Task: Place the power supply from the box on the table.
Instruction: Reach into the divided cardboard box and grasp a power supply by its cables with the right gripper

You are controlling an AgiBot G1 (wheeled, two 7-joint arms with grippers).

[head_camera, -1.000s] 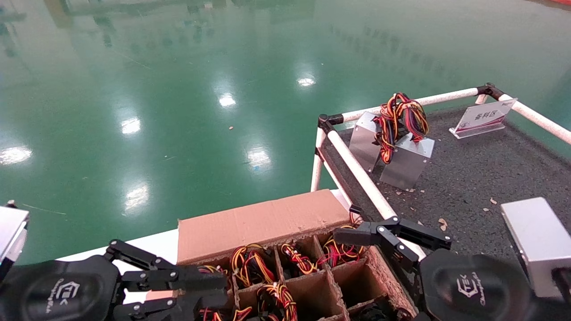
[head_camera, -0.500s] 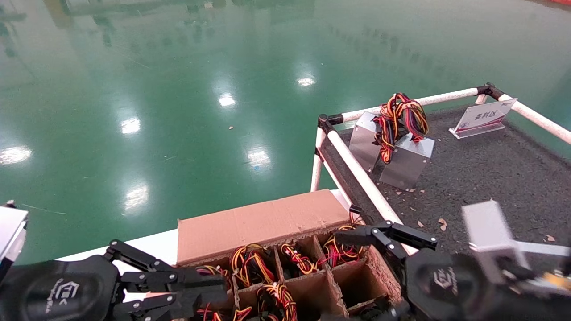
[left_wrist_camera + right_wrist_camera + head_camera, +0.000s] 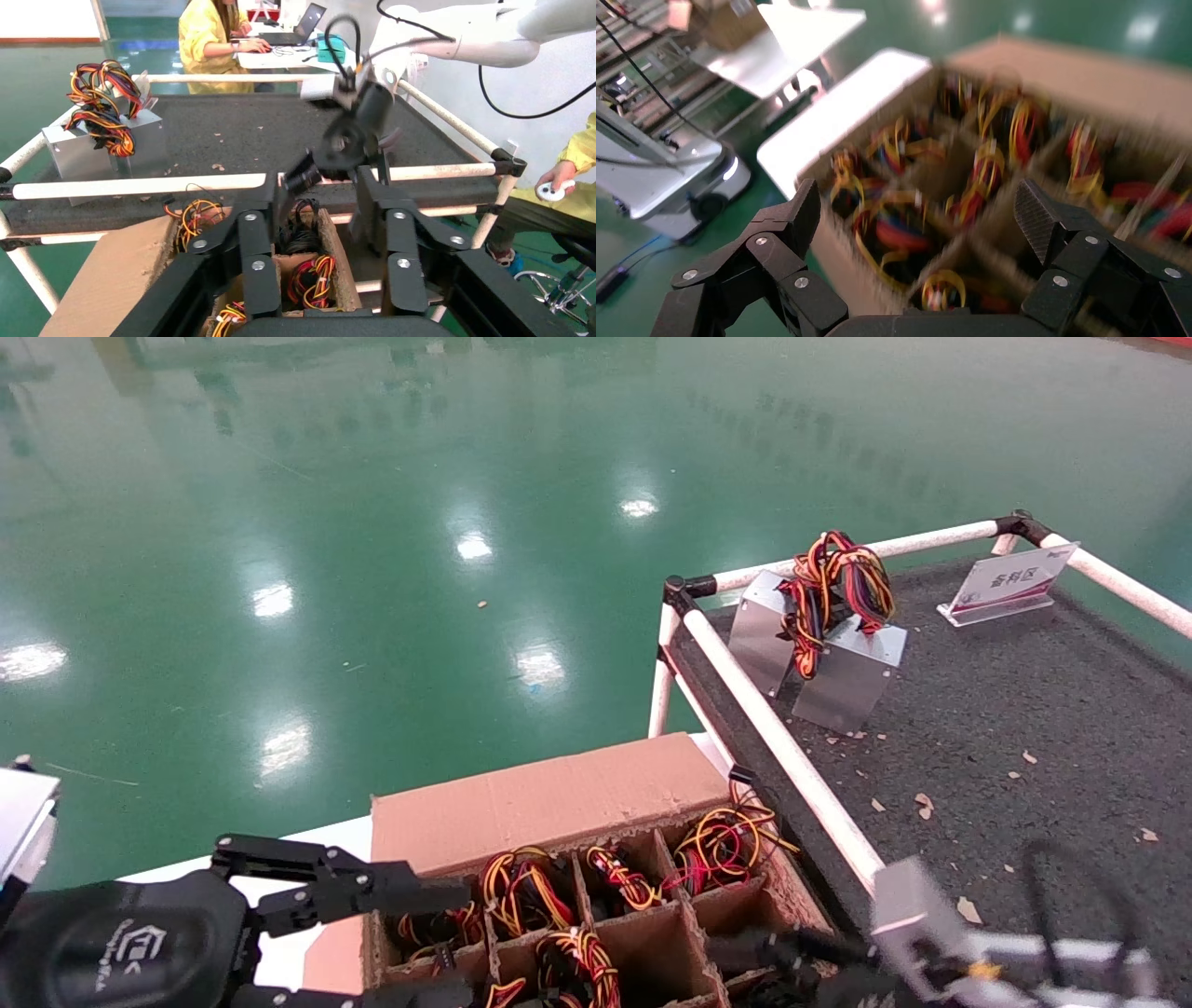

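Left gripper (image 3: 391, 933) is held at the box (image 3: 549, 803) near-left corner, jaws spread, nothing gripped. Wire bundles (image 3: 722, 845) are seen in the cells; cases are hidden. Right gripper (image 3: 916, 232) is blurred over the box's right edge by the white rail (image 3: 792, 761), jaws wide, empty. Beyond the rail, counter (image 3: 1052, 710) is mostly bare; two power supplies (image 3: 819, 654) sit at its far-left corner.

Bright overhead glare on glossy green floor (image 3: 372, 523); motion-blurred right wrist view.
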